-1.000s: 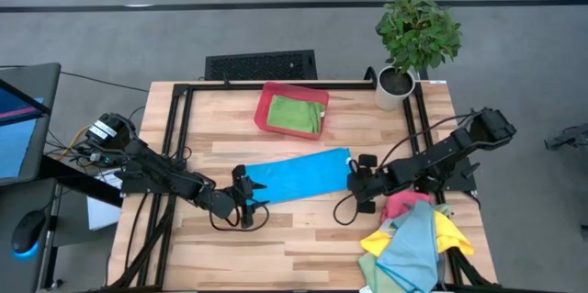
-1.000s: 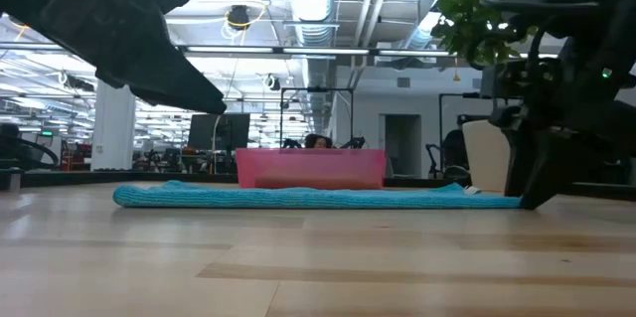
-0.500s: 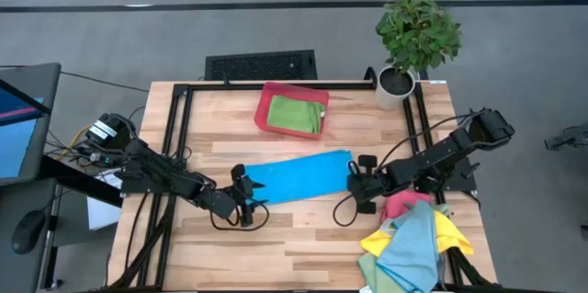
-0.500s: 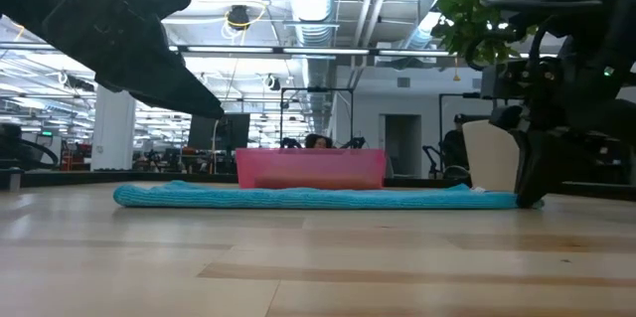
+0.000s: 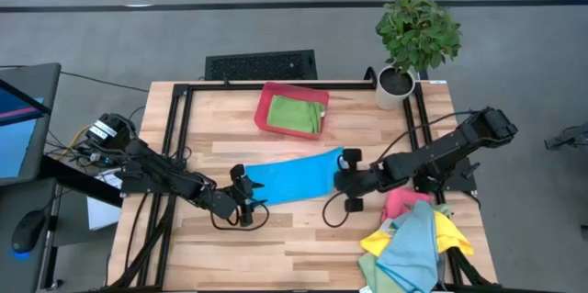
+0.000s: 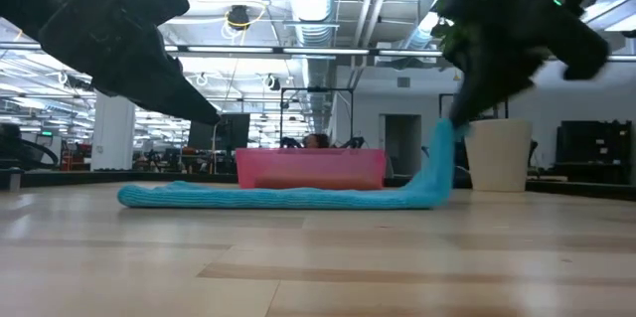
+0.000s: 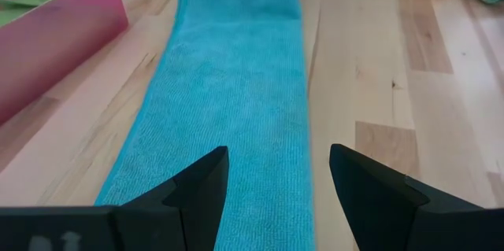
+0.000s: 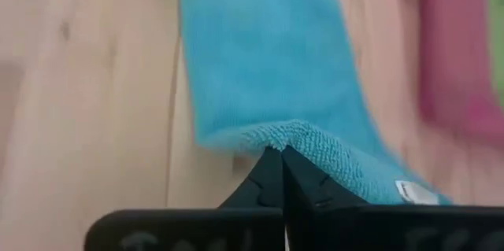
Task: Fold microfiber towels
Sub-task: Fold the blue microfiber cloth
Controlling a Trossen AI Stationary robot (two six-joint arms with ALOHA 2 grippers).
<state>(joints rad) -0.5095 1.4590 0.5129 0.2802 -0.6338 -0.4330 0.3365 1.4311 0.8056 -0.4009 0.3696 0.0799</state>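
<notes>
Table [image 5: 303,238] boards are carrying everything, with a potted plant [image 5: 415,40] at two o'clock and a heap of towels [image 5: 413,238] at five o'clock. Just above centre, a red tray [image 5: 265,109] is holding a folded green towel [image 5: 299,115]. At centre, the blue towel [image 5: 289,178] is lying folded in a strip. The right gripper [image 5: 344,175] is pinching its three o'clock end, lifting it off the wood. The left gripper [image 5: 243,197] is hovering with fingers apart over the nine o'clock end.
</notes>
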